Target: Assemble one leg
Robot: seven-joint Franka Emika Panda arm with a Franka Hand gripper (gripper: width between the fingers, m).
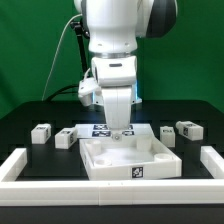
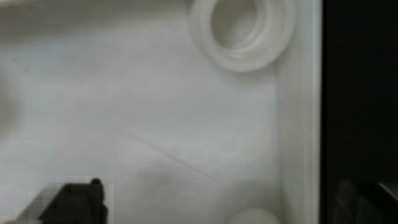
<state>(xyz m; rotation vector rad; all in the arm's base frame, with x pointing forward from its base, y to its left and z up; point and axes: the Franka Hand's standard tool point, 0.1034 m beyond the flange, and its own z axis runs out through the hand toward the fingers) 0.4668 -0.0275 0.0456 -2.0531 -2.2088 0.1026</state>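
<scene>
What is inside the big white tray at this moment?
The gripper hangs over the tray. The wrist view shows only bare white floor and two round sockets. The legs lie outside. The arm covers the tray's back edge.

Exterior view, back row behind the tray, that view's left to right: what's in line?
first leg → second leg → gripper, open, down over the tray → third leg → fourth leg
</scene>
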